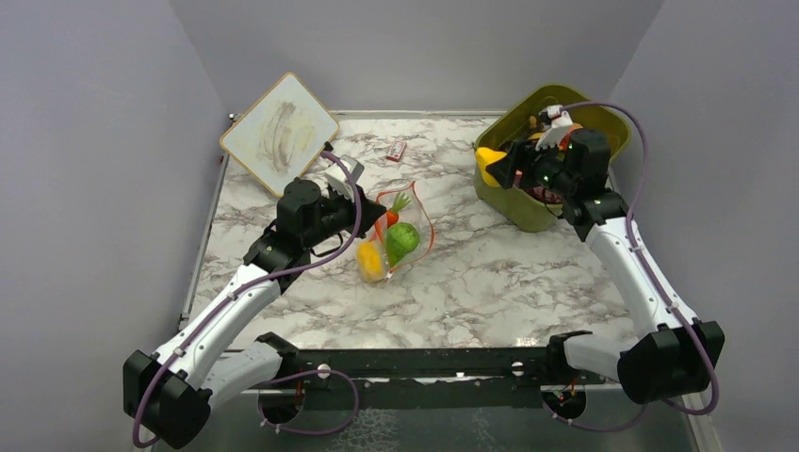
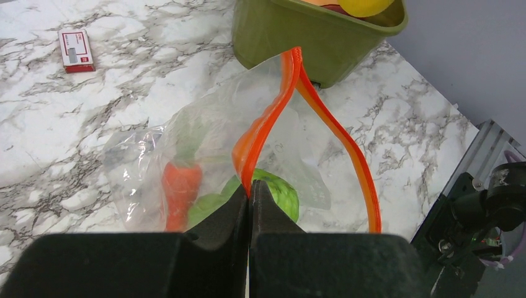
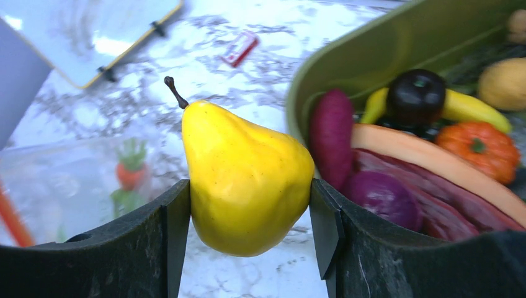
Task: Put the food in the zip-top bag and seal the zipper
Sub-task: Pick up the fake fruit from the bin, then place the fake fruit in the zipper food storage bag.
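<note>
Left gripper (image 2: 249, 194) is clamped tight on one side of the zipper (image 2: 268, 121), lifting the mouth of the zip-top bag (image 1: 417, 218) so it gapes. The bag sits mid-table on the marble. Inside it are a carrot (image 2: 181, 189), a yellow piece (image 1: 370, 261) and a green piece (image 1: 401, 241), maybe a pepper, it's hard to tell through the plastic. Over on the right, the right gripper (image 3: 248, 186) is squeezing a yellow pear (image 3: 242, 164) by its sides, up in the air just beside the olive tub (image 1: 516, 205).
</note>
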### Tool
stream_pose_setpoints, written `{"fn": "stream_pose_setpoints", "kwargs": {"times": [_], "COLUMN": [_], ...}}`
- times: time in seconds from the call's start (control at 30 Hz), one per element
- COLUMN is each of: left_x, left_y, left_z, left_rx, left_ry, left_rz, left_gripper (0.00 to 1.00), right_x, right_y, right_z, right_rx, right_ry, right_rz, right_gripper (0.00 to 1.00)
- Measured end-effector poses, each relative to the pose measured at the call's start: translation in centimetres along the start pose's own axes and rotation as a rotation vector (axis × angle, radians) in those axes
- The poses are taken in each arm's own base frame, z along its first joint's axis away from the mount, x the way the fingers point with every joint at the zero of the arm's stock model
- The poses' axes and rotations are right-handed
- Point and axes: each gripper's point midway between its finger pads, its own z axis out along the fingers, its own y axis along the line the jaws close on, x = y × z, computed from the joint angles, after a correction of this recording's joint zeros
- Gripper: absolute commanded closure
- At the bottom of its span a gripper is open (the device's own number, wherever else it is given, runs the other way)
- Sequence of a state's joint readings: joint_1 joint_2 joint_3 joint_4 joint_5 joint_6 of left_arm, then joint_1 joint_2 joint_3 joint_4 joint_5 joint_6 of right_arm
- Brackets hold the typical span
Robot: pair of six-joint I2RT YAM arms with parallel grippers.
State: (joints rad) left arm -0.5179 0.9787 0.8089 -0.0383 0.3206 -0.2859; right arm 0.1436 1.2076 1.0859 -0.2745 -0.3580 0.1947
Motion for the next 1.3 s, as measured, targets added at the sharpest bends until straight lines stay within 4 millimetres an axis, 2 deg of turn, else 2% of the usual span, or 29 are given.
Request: {"fn": "stream_pose_setpoints", "kwargs": {"times": [0.13, 0.3, 0.43, 0.53, 0.67, 0.83, 0.93, 1.03, 1.3], "left_x": [0.0, 0.0, 0.0, 0.0, 0.4, 0.6, 0.5, 0.6, 0.5], "left_y": [0.0, 0.0, 0.0, 0.0, 0.1, 0.1, 0.0, -0.2, -0.4], "left_z": [0.0, 0.0, 0.0, 0.1, 0.4, 0.5, 0.5, 0.5, 0.6], "left_rx": [0.000, 0.000, 0.000, 0.000, 0.002, 0.006, 0.009, 0.021, 0.025], "left_ry": [-0.001, -0.001, -0.001, 0.001, 0.014, 0.020, 0.019, 0.023, 0.024], "left_rz": [0.000, 0.000, 0.000, -0.001, -0.009, -0.019, -0.021, -0.025, -0.061], "left_gripper": [1.00, 1.00, 1.00, 1.00, 1.00, 1.00, 1.00, 1.00, 1.00], "right_x": [-0.3, -1.1, -0.5, 1.3, 3.8, 4.6, 5.1, 5.8, 8.4], "right_y": [4.7, 11.0, 15.2, 17.3, 18.9, 21.4, 22.3, 22.2, 20.0], "right_z": [-0.6, -2.4, -3.5, -4.0, -4.1, -4.8, -5.0, -4.3, -0.3], "right_rx": [-0.145, -0.363, -0.513, -0.605, -0.663, -0.727, -0.731, -0.692, -0.492], "right_ry": [-0.019, -0.054, -0.045, -0.012, 0.053, 0.086, 0.102, 0.124, 0.262], "right_rz": [-0.033, -0.071, -0.075, -0.025, 0.066, 0.126, 0.159, 0.198, 0.251], "right_gripper": [0.55, 0.55, 0.55, 0.55, 0.56, 0.56, 0.56, 0.56, 0.57]}}
